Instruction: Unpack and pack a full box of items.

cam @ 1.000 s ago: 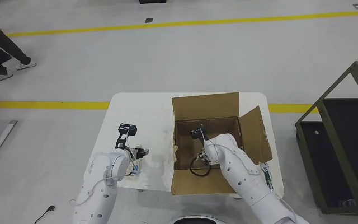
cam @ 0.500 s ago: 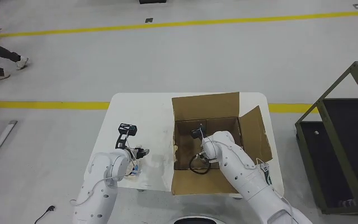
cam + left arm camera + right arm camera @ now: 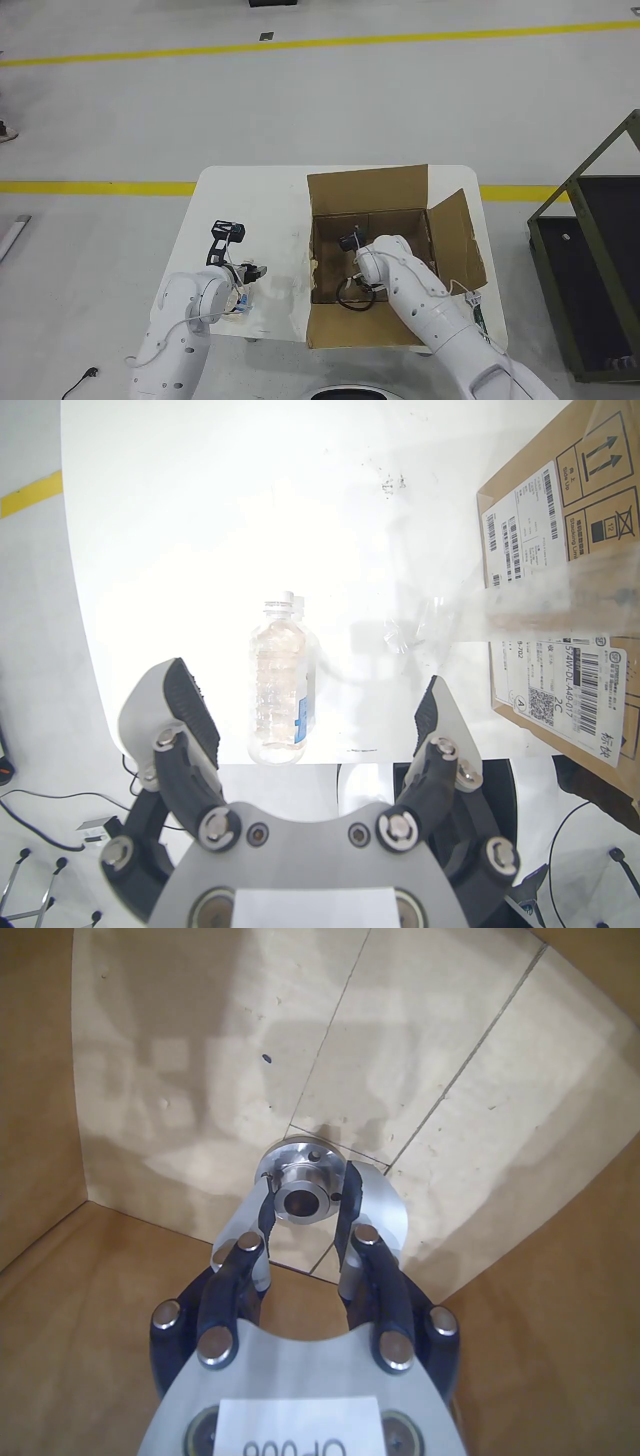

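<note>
An open cardboard box (image 3: 447, 243) stands on the right half of the white table (image 3: 260, 205). My right gripper (image 3: 307, 1188) is down inside it, open around a round metal flange (image 3: 300, 1162) that rests on the box floor (image 3: 450, 1093). A clear water bottle (image 3: 278, 690) with a blue label lies on the table near its front edge. My left gripper (image 3: 305, 680) hangs open above that edge, the bottle lying ahead of it, nearer one finger than the other. The right arm (image 3: 400, 280) hides much of the box's inside in the top view.
A crumpled clear plastic bag (image 3: 425, 625) lies between the bottle and the box's labelled side (image 3: 545, 550). The box flaps stand open at the back (image 3: 368, 188) and right. A dark metal cart (image 3: 590, 270) stands to the right of the table.
My right arm has shifted slightly left and deeper inside the box. The left arm and the bottle have not moved.
</note>
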